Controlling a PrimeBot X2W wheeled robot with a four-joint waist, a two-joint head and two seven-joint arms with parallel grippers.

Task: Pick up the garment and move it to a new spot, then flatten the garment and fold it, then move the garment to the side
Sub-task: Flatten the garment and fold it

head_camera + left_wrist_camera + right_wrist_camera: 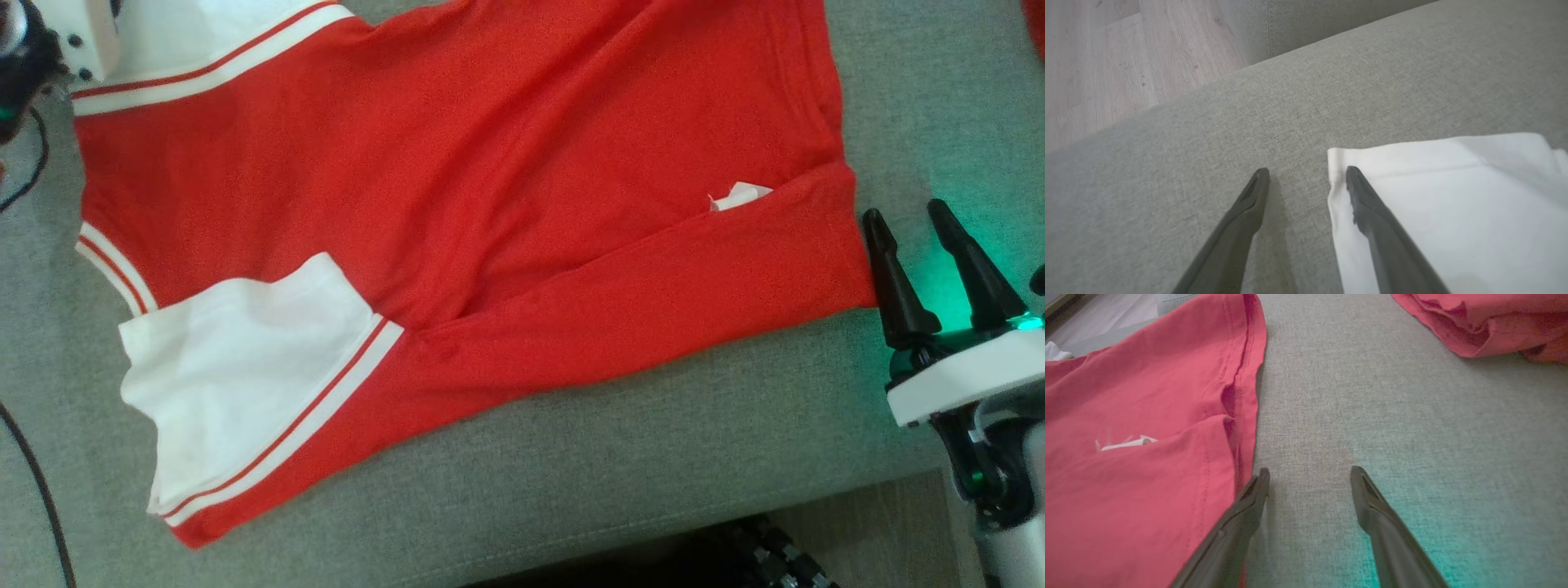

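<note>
Grey couch (571, 490), red garment (457, 188) spread across it, both claws apart and empty.

Your garment runs lengthwise across the head view, white sleeves at the left of the frame, hem (853, 237) at the right. Your right claw (904, 209) sits just beside that hem, the cloth to its left. Your left claw (1306, 170) straddles the edge of a white sleeve (1453, 196), one finger over cloth, one over couch. Each arm looks nearest its own end, so the fold likely turns on that long axis.

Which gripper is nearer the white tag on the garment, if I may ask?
Right: the right gripper is beside the garment near the tag; the left gripper is at the far sleeve.
</note>
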